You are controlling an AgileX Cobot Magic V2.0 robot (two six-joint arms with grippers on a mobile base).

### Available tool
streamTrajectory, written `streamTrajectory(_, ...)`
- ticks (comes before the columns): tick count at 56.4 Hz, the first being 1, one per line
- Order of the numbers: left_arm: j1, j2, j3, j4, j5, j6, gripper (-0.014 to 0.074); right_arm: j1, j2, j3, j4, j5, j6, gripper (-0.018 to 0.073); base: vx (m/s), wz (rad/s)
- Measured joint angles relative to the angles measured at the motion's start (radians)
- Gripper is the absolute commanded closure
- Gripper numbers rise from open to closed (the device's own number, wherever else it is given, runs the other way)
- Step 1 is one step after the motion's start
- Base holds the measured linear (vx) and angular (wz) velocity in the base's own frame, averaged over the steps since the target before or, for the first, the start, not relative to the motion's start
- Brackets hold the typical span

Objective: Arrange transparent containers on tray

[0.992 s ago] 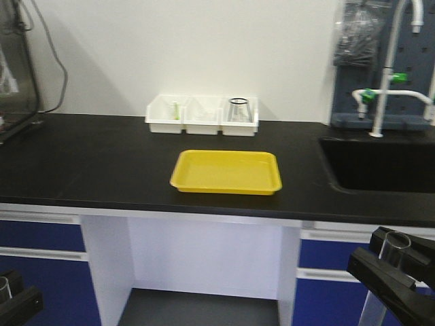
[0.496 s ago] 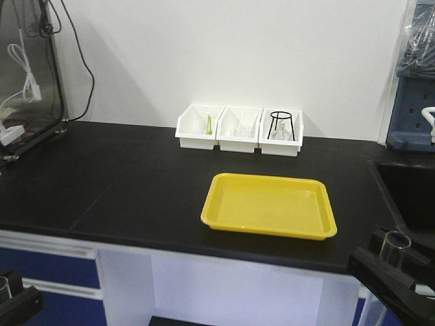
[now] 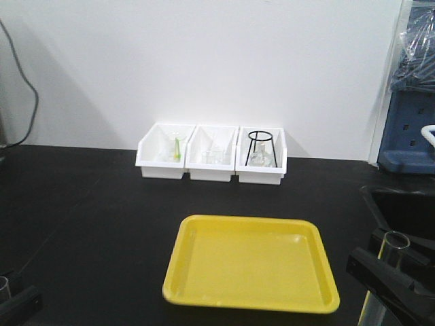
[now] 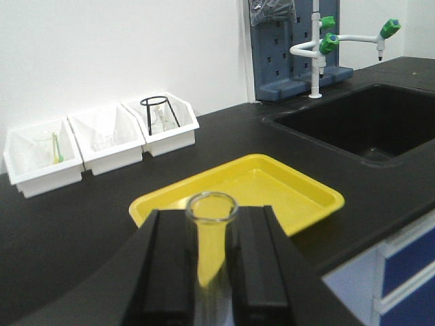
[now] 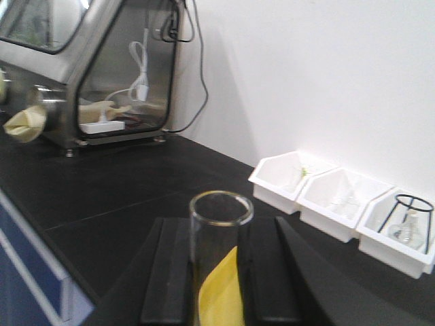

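A clear test tube point(image 4: 212, 227) stands upright between the black fingers point(image 4: 170, 268) of my left gripper point(image 4: 214, 272), which is shut on it. My right gripper point(image 5: 219, 272) is shut on a second test tube point(image 5: 220, 231), also upright. In the front view the right gripper point(image 3: 391, 280) and its tube point(image 3: 393, 246) sit at the bottom right, just right of the yellow tray point(image 3: 248, 223). The left gripper point(image 3: 19, 303) shows at the bottom left corner, well apart from the tray. The yellow tray point(image 4: 309, 204) lies on the black counter with nothing in it.
Three white bins point(image 3: 211, 163) line the back wall, holding a green item, small glassware and a black wire stand point(image 3: 260, 146). A sunken sink point(image 4: 353, 122) with a white faucet point(image 4: 319, 51) lies right of the tray. A glove box point(image 5: 88, 68) stands far left.
The front view has closed in on the counter: tray and bins now look larger, and the tray sits lower in frame. Both grippers still hold their tubes at the bottom corners.
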Motion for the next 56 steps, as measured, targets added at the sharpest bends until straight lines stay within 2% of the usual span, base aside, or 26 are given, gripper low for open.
streamTrajectory(31,0.0,0.0,0.0,0.0,0.0,0.0,0.0597,0.0,0.0,0.0,0.0,0.0,0.0,0.0571,0.37,-0.18)
streamTrajectory(56,0.0,0.0,0.0,0.0,0.001,0.0,0.0597,0.0,0.0,0.0,0.0,0.0,0.0,0.0571,0.17,-0.07)
